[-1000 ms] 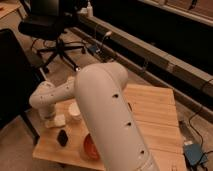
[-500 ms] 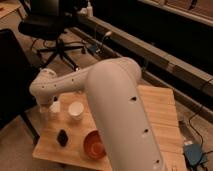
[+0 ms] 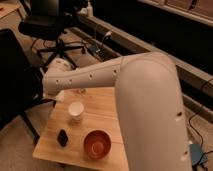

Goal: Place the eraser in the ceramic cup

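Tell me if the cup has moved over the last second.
No. The cup sits the same way from the bowl and black lump. The shut gripper hangs at the table's far-left corner.

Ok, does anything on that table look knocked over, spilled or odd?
Nothing stands out. The cup is upright, the bowl sits level, a black lump lies beside them. The end effector is at the table's far edge, beyond the cup.
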### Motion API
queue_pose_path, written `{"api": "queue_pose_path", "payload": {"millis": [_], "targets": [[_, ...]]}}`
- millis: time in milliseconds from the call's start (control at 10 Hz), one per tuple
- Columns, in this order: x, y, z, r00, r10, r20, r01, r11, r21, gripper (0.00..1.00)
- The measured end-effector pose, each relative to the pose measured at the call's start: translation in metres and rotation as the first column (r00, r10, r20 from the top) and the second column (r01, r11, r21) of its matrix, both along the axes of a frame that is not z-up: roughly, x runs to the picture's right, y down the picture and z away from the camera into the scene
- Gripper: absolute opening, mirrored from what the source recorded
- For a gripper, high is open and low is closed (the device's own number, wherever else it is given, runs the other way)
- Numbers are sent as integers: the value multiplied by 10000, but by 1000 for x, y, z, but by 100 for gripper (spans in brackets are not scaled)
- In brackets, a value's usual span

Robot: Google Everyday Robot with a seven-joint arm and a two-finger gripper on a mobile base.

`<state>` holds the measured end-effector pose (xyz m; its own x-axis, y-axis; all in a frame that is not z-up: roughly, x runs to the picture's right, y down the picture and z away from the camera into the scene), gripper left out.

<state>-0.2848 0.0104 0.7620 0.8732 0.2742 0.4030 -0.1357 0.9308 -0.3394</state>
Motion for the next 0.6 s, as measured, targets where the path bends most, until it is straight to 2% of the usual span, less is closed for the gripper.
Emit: {"api": "queue_pose_path", "payload": {"millis": [300, 600], "targets": [[34, -1, -21, 9964, 830, -197, -828, 9965, 98, 20], [55, 23, -42, 9873, 1522, -457, -1533, 9879, -217, 20]]}}
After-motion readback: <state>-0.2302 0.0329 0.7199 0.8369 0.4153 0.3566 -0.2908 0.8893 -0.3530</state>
